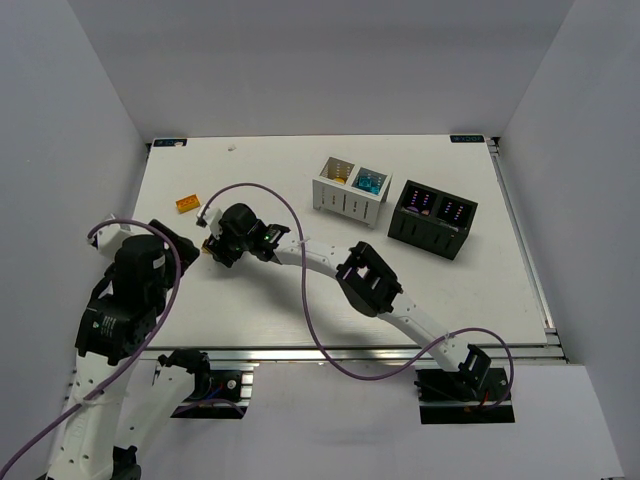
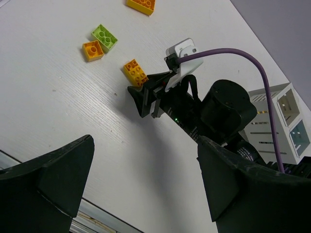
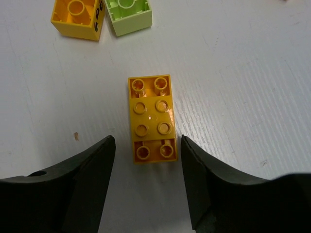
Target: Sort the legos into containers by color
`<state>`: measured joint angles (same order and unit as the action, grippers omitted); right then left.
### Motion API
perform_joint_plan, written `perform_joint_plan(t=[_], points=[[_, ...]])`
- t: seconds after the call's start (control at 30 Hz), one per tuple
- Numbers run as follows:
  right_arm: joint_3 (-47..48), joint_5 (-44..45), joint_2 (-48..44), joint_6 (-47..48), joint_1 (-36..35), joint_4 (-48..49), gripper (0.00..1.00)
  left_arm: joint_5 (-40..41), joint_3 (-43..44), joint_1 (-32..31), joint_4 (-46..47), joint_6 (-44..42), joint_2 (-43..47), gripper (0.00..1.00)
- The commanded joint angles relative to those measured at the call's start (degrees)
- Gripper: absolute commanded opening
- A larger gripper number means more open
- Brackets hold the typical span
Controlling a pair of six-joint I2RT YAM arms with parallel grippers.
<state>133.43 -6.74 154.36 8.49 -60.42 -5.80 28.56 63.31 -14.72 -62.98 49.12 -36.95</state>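
An orange two-by-four lego (image 3: 150, 119) lies flat on the white table, its near end between the fingertips of my right gripper (image 3: 147, 150). Those jaws stand open, with a thin gap on each side of the brick. Just beyond it sit a small orange lego (image 3: 77, 17) and a lime lego (image 3: 129, 14). The left wrist view shows the same orange lego (image 2: 136, 72) at the right gripper (image 2: 141, 99). My left gripper (image 2: 146, 179) hangs open over bare table, holding nothing. The white container (image 1: 350, 190) holds cyan pieces; purple ones sit in the black container (image 1: 432, 220).
Another orange lego (image 1: 187, 203) lies alone at the far left of the table. A purple cable (image 1: 300, 290) loops from the right arm across the table's middle. The table's metal front edge (image 1: 350, 352) runs just before the arm bases.
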Motion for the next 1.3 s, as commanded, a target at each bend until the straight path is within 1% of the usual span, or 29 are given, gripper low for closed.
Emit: perform_joint_plan(t=[0.0, 0.03, 0.07, 0.13, 0.17, 0.23, 0.27, 0.33, 0.37, 0.4, 0.43, 0.47, 0.53, 0.57, 0.63, 0.67, 0.7, 0.73, 0.77, 0.8, 0.9, 0.97, 1.0, 1.07, 1.13, 1.17, 1.2, 1.27], points=[[2.1, -1.3, 0.5, -1.6, 0.0, 1.2, 0.61, 1.4, 2.1, 0.3, -0.7, 1.1, 0.5, 0.96], [2.0, -1.3, 0.6, -1.8, 0.0, 1.0, 0.58, 1.5, 2.2, 0.2, -0.8, 1.1, 0.6, 0.96], [1.9, -1.2, 0.8, -1.7, 0.0, 0.4, 0.54, 1.6, 2.3, 0.3, -0.8, 1.6, 0.6, 0.96], [1.1, -1.3, 0.7, -1.8, 0.0, 0.3, 0.5, 1.7, 2.3, 0.3, -0.8, 1.8, 0.7, 0.96], [0.8, -1.5, 0.5, -1.7, 0.0, 0.3, 0.45, 1.7, 2.2, 0.3, -0.9, 2.0, 0.7, 0.96], [0.5, -2.1, 0.5, -1.5, 0.0, 0.3, 0.39, 1.7, 1.8, 0.3, -0.8, 2.4, 0.9, 0.96], [0.4, -2.7, 0.2, -1.5, 0.0, 0.4, 0.32, 1.6, 1.5, 0.3, -0.7, 2.6, 0.9, 0.96], [-0.4, -4.0, -0.6, -0.5, 0.0, 1.2, 0.22, 1.5, 0.9, 0.3, -0.6, 3.3, 1.3, 0.96], [-1.4, -4.4, -2.1, 0.0, 0.0, 2.0, 0.14, 1.2, 0.4, 0.3, -0.2, 3.4, 1.4, 0.96], [-2.7, -5.7, -3.3, 0.5, 0.1, 4.0, 0.11, 1.1, -0.7, 0.3, 0.0, 3.7, 2.1, 0.95], [-4.4, -6.4, -4.7, 0.7, 0.4, 5.1, 0.09, 0.9, -1.3, 0.3, 0.4, 4.2, 2.3, 0.95], [-8.1, -7.6, -7.6, 1.1, 0.7, 5.8, 0.04, 0.5, -2.0, 0.3, 0.9, 4.5, 2.6, 0.95], [-11.7, -10.6, -12.7, 1.3, 1.8, 8.8, 0.0, 0.3, -3.9, 0.3, 1.5, 5.5, 3.5, 0.95], [-15.1, -11.6, -14.4, 0.7, 2.3, 9.5, 0.0, 0.1, -4.4, 0.3, 2.1, 5.7, 3.7, 0.95], [-17.9, -14.3, -17.9, -0.9, 4.3, 9.8, 0.0, 0.0, -6.4, 0.3, 2.8, 6.2, 4.5, 0.95], [-20.7, -15.2, -21.4, -1.5, 5.1, 9.6, 0.0, 0.1, -7.3, 0.2, 3.6, 6.3, 4.8, 0.95], [-22.3, -18.5, -23.2, -1.7, 5.9, 9.2, 0.0, 0.0, -8.2, 0.3, 4.0, 6.3, 5.0, 0.95], [-24.2, -20.4, -27.3, -2.1, 7.8, 9.2, 0.0, -0.2, -9.9, 0.3, 4.6, 6.3, 5.3, 0.95], [-26.1, -22.1, -29.5, -2.2, 8.7, 9.6, 0.0, -0.3, -10.9, 0.2, 6.1, 6.2, 5.7, 0.95], [-29.9, -24.8, -31.6, -2.0, 9.5, 9.7, 0.0, -1.0, -11.9, 0.3, 6.8, 6.1, 5.9, 0.95], [-35.8, -29.3, -39.6, -0.1, 14.3, 8.8, 0.0, -2.3, -15.1, 0.2, 10.4, 5.5, 5.7, 0.95], [-37.2, -31.0, -44.4, 1.3, 16.6, 6.8, 0.0, -3.1, -16.9, 0.3, 13.2, 5.2, 5.0, 0.95], [-37.6, -31.8, -45.7, 2.7, 17.8, 3.6, 0.0, -3.4, -17.5, 0.3, 14.1, 5.0, 4.0, 0.95], [-38.1, -31.1, -48.6, 5.2, 21.8, 0.3, 0.0, -4.5, -18.8, 0.3, 16.8, 4.8, 3.0, 0.95], [-37.6, -29.4, -50.0, 10.5, 25.9, -4.5, 0.0, -5.5, -19.5, 0.2, 19.5, 4.2, 1.4, 0.95], [-37.1, -28.4, -50.0, 12.5, 27.3, -5.9, 0.0, -5.9, -20.0, 0.3, 20.3, 4.1, 0.8, 0.95], [-36.3, -25.7, -49.7, 18.1, 29.2, -9.3, 0.0, -6.3, -20.2, 0.3, 21.0, 3.8, -0.2, 0.95], [-33.0, -22.4, -47.8, 22.9, 30.9, -11.9, 0.0, -7.1, -20.3, 0.2, 22.5, 3.0, -1.4, 0.95]])
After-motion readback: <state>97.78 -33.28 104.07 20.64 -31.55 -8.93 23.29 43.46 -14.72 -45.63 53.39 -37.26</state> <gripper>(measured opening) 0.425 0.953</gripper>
